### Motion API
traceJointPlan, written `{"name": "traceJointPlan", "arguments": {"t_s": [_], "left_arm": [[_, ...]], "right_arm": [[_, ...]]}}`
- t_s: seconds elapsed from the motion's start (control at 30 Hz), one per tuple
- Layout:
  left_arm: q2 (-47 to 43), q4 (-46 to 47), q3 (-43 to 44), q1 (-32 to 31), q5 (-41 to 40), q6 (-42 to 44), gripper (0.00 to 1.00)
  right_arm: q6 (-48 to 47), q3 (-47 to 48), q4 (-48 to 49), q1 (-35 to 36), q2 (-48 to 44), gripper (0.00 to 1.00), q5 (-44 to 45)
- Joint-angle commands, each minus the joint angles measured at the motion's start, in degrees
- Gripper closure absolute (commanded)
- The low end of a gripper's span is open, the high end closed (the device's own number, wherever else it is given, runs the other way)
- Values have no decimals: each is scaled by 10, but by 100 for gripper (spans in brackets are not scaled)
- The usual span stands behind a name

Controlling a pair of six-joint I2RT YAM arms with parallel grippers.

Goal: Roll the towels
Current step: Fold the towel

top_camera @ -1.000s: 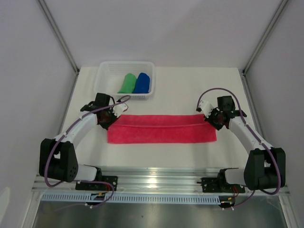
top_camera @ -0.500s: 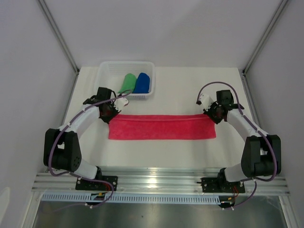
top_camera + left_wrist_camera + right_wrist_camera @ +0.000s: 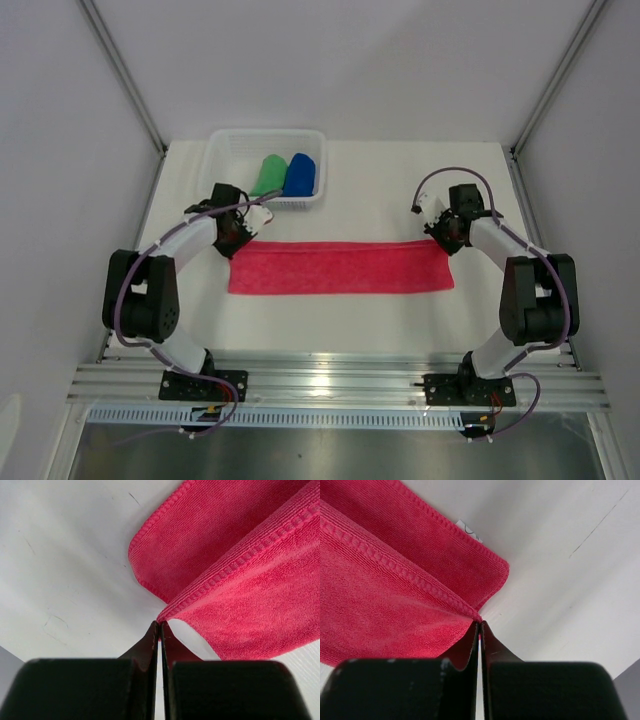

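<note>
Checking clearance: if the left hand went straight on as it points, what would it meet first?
Likely the pink-red towel the left hand pinches: its lower layer lies right ahead on the table; depth unclear.

Pink-red towel (image 3: 340, 267): solid pink-red, fuzzy pile, with a ribbed stitched band along the hem in the same shade.
Label (image 3: 468, 530) at the towel's edge: white.
Green towel (image 3: 266, 177): plain bright green.
Blue towel (image 3: 299, 175): plain royal blue.
Mesh basket (image 3: 265, 132): white, open grid pattern.
Table (image 3: 400, 190): white, a few thin dark scuff lines.
Left gripper (image 3: 160, 627) and right gripper (image 3: 479, 626): black.
Left arm (image 3: 185, 240) and right arm (image 3: 495, 240): white links, black joints.
Cables (image 3: 450, 170): purple.
Rail (image 3: 330, 380): silver metal.
</note>
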Motion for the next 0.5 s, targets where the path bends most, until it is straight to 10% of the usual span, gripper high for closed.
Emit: {"name": "traceJointPlan", "arguments": {"t_s": [0.0,0.47], "left_arm": [[16,16,29,9,-11,-2,99],[65,9,44,9,-7,-16,99]], "right_arm": [[19,20,28,-5,17,100,31],[58,12,80,-4,51,100,83]]}}
